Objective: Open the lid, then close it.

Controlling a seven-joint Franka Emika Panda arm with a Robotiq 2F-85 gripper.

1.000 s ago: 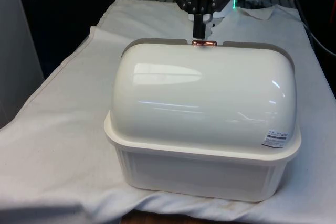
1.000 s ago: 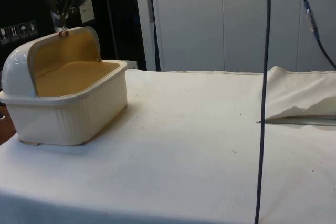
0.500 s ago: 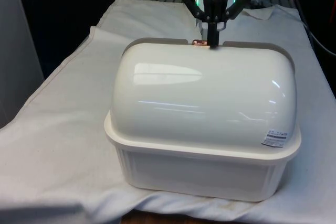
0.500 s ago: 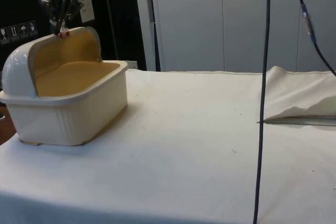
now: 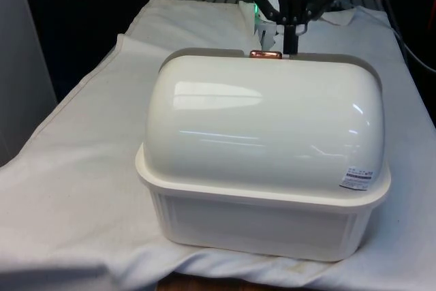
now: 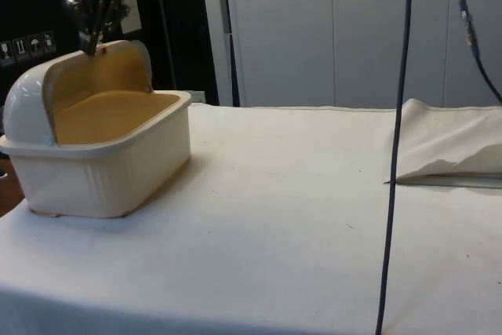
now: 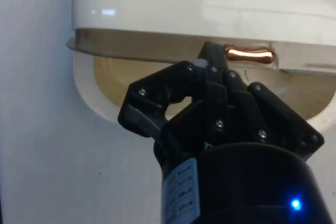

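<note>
Bread box (image 6: 102, 147) on counter (image 6: 314, 217), lid (image 5: 266, 117) rolled open; hand (image 5: 291, 32) closed, empty, beside copper handle (image 5: 266, 54); likely light, rigid, slick plastic; best taken at handle.

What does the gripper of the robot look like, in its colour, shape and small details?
The gripper is black and built from angular linkage bars joined by small silver screws. The bars narrow towards thin jaws. Its round black body carries a white label with dark print. In the front view the same black linkage fans out above the jaws.
</note>
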